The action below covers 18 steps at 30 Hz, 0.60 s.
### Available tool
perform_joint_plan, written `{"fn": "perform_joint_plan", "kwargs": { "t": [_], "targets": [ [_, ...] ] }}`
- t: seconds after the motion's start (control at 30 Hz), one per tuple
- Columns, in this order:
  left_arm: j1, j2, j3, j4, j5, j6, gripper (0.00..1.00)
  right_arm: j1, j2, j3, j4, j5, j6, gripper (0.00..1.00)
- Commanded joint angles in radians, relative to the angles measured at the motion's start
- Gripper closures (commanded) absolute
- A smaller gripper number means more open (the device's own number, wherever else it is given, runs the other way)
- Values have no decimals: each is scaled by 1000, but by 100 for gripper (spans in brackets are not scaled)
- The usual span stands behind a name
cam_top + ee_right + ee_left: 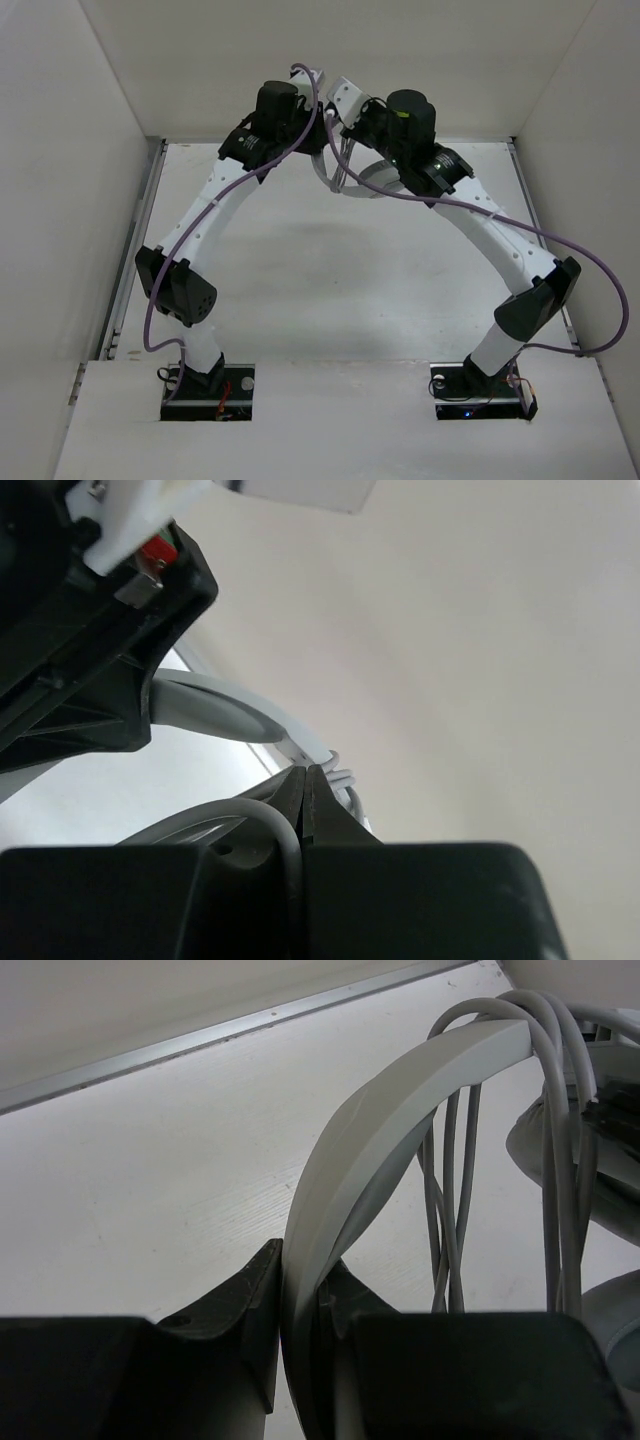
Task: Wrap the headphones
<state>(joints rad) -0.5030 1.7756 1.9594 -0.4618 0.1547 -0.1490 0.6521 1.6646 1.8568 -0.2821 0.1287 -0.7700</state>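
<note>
The light grey headphones (372,182) hang in the air at the back middle, between my two raised arms. In the left wrist view my left gripper (300,1265) is shut on the curved headband (370,1130). Several turns of the thin grey cable (556,1110) loop over the headband's far end, beside an earcup (535,1150). In the right wrist view my right gripper (306,778) is shut, with the cable (285,830) running into the seam between its fingers. The headband (215,708) and the cable loops (342,776) lie just beyond. The plug is hidden.
White walls enclose the table (330,290) at the back and both sides, with a metal rail (200,1040) along the edge. The left arm's black wrist body (90,650) sits close to the right gripper. Purple robot cables (560,260) trail from both arms.
</note>
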Motion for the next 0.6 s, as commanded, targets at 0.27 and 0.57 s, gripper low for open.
{"fn": "perform_joint_plan", "kwargs": {
  "t": [0.27,0.57],
  "targets": [
    [1,-77,33,68,52,-44,99,-72,-20,18,-57,-175,294,99],
    [16,-76,32,68,55,-49,99,-78,-35,12,-65,-210,360,98]
  ]
}}
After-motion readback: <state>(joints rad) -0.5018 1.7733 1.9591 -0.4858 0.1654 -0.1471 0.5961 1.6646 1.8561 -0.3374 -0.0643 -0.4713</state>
